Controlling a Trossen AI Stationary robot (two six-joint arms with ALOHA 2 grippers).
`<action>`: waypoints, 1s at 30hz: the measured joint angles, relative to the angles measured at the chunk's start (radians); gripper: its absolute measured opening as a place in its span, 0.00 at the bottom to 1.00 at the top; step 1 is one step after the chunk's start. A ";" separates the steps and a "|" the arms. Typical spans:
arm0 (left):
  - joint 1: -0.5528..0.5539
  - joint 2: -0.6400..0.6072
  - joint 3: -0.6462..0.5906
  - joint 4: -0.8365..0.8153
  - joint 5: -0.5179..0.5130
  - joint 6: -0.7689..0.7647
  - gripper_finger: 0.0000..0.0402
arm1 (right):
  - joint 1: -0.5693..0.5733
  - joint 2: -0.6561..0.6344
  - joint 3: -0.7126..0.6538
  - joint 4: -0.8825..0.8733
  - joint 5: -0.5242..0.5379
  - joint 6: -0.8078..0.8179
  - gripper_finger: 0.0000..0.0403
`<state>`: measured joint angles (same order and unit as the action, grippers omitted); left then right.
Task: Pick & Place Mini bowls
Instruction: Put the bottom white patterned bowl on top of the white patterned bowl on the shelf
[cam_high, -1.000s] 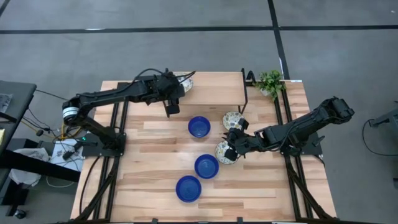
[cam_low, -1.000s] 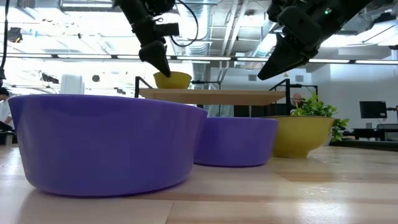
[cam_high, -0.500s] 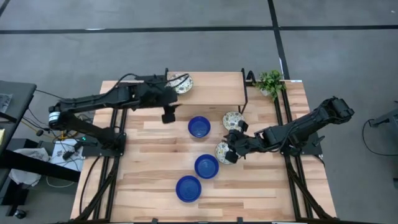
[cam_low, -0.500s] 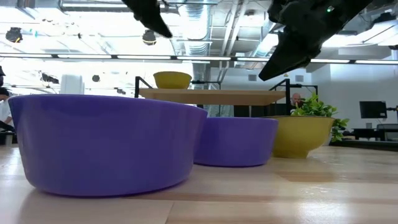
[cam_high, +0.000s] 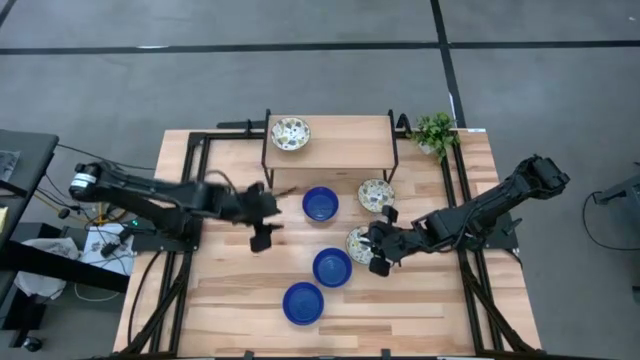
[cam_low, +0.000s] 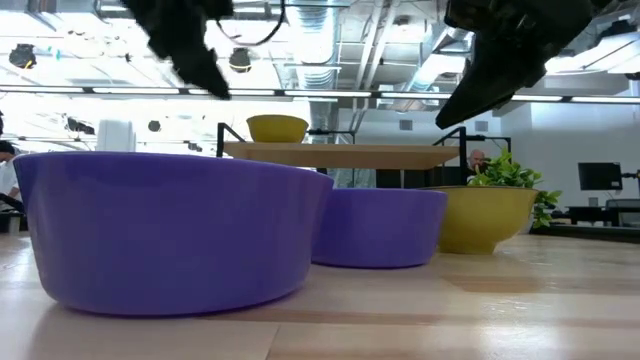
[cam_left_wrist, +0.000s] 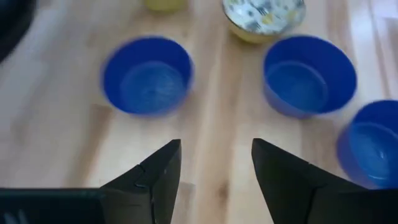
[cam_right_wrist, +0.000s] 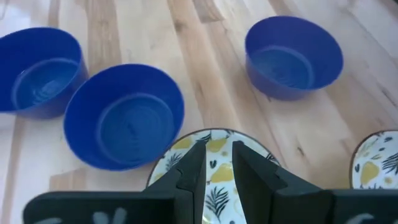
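Light is even and diffuse from overhead, leaving the wooden table (cam_high: 230, 300) bright with only faint, soft shadows. At table height, ceiling lights (cam_low: 330, 45) glare white behind the arms, which read as dark silhouettes. The left wrist picture is smeared by motion blur, and a blue bowl (cam_left_wrist: 147, 76) there has fuzzy edges. The right wrist picture is sharp.

two black jointed arms. the left arm (cam_high: 160, 197) is slim, with a white band at its base end and loose black cables beside it. the right arm (cam_high: 480, 207) is bulkier at the elbow. each ends in a claw with two matte black, wedge-shaped fingers (cam_left_wrist: 155, 180), flat-faced and sharp-edged.
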<state>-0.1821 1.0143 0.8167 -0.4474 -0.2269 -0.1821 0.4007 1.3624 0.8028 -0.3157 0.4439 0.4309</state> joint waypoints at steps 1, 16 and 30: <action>-0.026 -0.002 -0.040 0.049 -0.009 -0.025 0.49 | -0.001 0.000 0.000 -0.009 0.000 0.014 0.17; -0.335 0.025 -0.425 0.726 -0.125 -0.138 0.49 | -0.053 0.001 0.000 -0.234 0.017 0.353 0.17; -0.380 0.210 -0.504 1.165 -0.177 -0.074 0.49 | -0.084 0.001 -0.001 -0.268 0.126 0.318 0.17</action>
<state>-0.5617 1.2248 0.3130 0.7174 -0.4040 -0.2559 0.3169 1.3630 0.8021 -0.5838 0.5702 0.7489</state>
